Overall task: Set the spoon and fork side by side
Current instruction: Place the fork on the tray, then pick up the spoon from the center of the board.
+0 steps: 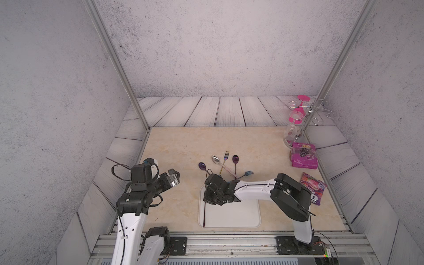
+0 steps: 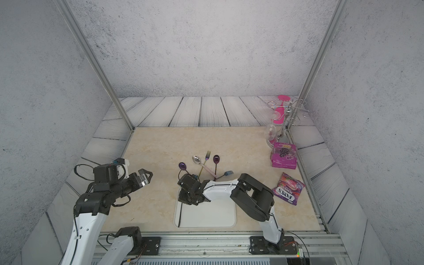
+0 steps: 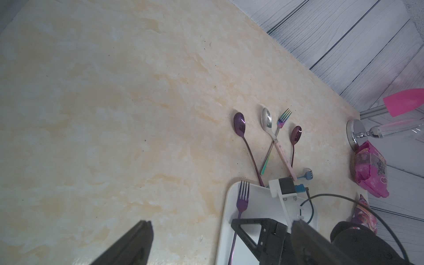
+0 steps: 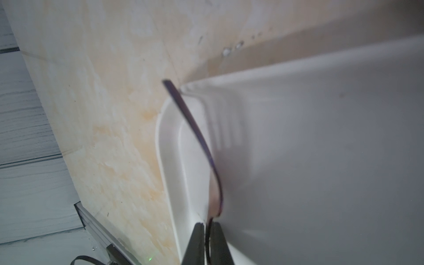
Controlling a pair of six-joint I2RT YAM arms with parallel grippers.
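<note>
**Right hand** [image 4: 207, 241], lowered over the left side of the white tray [image 1: 241, 215]. Its fingers [image 4: 195, 243] stand narrow, with the shaft of the purple fork [image 3: 242, 199] between them, just behind the tines. Whether they press on it cannot be told.

**Purple fork.** It lies in the tray along the left wall, tines toward the far edge. Its handle end reaches the rim at the near left corner.

**Tray.** It sits on the beige surface [image 1: 179, 149], close to the middle of the near edge.

**Cutlery fan**, on the surface just beyond the tray's far edge, from left to right:
- a left purple spoon [image 1: 202, 165], whose handle runs back to the tray's far left corner;
- a silver spoon [image 1: 215, 159] with a pale handle, crossing the handle of a rainbow fork [image 1: 226, 155];
- a right purple spoon [image 1: 235, 158];
- a blue fork [image 1: 249, 172], closest to the right arm.

All bowls and tines point away from the tray.

**Left hand** [image 1: 175, 176], held above the left part of the surface, well apart from the tray. Its fingers are wide and hold nothing.

**Far right corner.** A wire rack [image 1: 311, 107] carries hanging pink and clear glasses. A pink box [image 1: 304, 156] lies just in front of it. A candy bag [image 1: 312, 188] lies nearer still, beside the right arm.
</note>
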